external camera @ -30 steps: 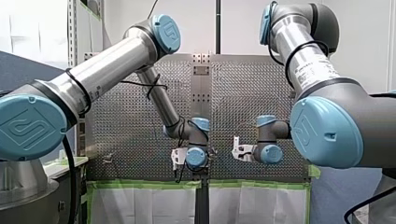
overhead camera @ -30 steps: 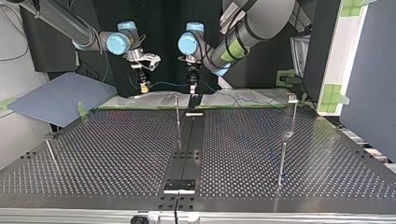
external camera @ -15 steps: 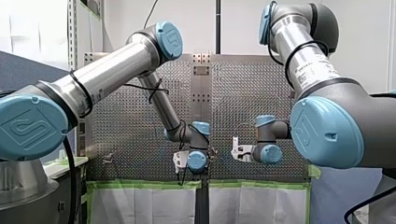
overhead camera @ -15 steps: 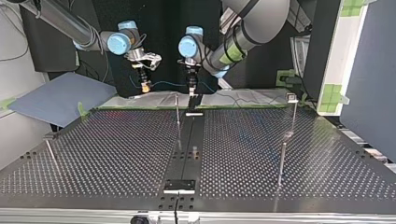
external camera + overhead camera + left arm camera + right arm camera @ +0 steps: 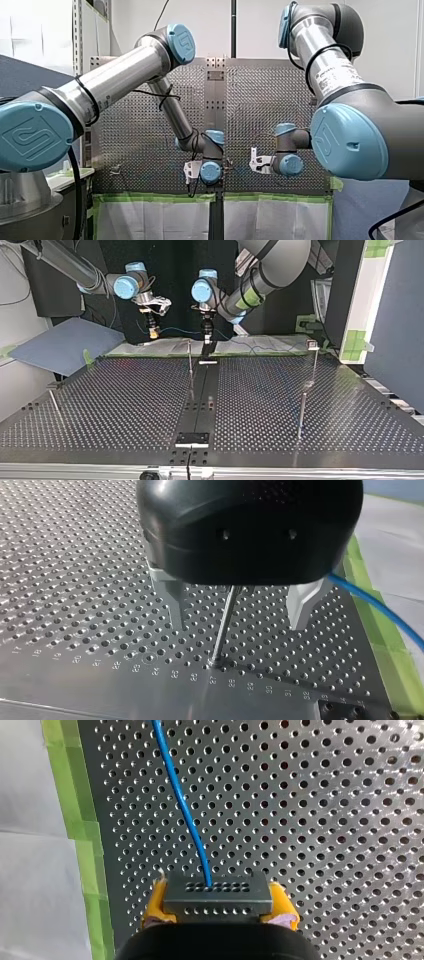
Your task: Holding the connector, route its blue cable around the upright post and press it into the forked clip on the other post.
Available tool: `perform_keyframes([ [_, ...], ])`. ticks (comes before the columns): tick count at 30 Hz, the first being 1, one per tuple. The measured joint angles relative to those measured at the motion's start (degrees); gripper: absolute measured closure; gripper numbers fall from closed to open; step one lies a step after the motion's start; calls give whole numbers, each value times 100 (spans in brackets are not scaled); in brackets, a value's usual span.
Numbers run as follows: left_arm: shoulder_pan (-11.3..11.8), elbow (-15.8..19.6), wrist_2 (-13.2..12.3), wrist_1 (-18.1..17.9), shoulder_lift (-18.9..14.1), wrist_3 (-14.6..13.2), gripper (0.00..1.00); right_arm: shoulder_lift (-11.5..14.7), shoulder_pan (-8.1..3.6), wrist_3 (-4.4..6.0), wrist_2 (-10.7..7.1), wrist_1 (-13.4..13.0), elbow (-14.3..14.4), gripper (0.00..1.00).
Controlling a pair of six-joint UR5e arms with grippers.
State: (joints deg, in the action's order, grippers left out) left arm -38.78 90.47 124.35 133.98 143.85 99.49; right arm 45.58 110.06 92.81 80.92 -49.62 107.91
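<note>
Where the perforated table (image 5: 125,405) spreads out in the top view, both arms reach down at its far edge. My right arm (image 5: 70,265) comes in at that view's left and my left arm (image 5: 270,265) at its right, each bent at the wrist so its gripper points down toward the plate. Near the table's middle strip stands a thin upright post (image 5: 190,362). Well off at the view's right, a second post (image 5: 314,365) carries the forked clip (image 5: 312,344) at its top. The blue cable (image 5: 182,805) is a slim, bright line. In the top view it stretches from my right gripper (image 5: 153,331) across toward my left gripper (image 5: 238,622) and on toward the view's right. From the right wrist it runs ahead over the holes, beside a band of green tape (image 5: 80,820). My left gripper is spread wide, its metal fingers (image 5: 175,605) holding nothing. The upright post shows in the gap between them, and the cable passes just outside one finger. My right gripper is clamped on the connector (image 5: 217,895), a small grey block with rows of tiny holes. The cable leaves the block's face, and the yellow pads (image 5: 155,902) press on both its sides.
</note>
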Motion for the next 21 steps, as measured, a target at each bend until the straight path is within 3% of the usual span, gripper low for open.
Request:
perform_keyframes([
  [6, 0, -2, -95, -66, -1, -55, 0, 0, -5, -33, 19, 19, 1, 79],
  [8, 0, -2, -130, -93, -2, -39, 29, 0, -5, -42, 22, 25, 0, 79],
  [9, 0, -3, -128, -108, -2, -32, 29, 0, -5, -46, 25, 27, 0, 79],
  [11, 0, -3, -117, -133, -2, -28, 74, 0, -5, -50, 27, 29, 0, 79],
  [12, 0, -2, -111, -157, -2, -27, 74, 0, -5, -55, 28, 29, 0, 79],
  [14, 0, -2, -110, -195, -2, -27, 95, 0, -5, -61, 32, 30, 0, 79],
  [21, 0, 1, -96, -233, 0, -32, 100, 0, -5, -75, 91, 30, 2, 79],
])
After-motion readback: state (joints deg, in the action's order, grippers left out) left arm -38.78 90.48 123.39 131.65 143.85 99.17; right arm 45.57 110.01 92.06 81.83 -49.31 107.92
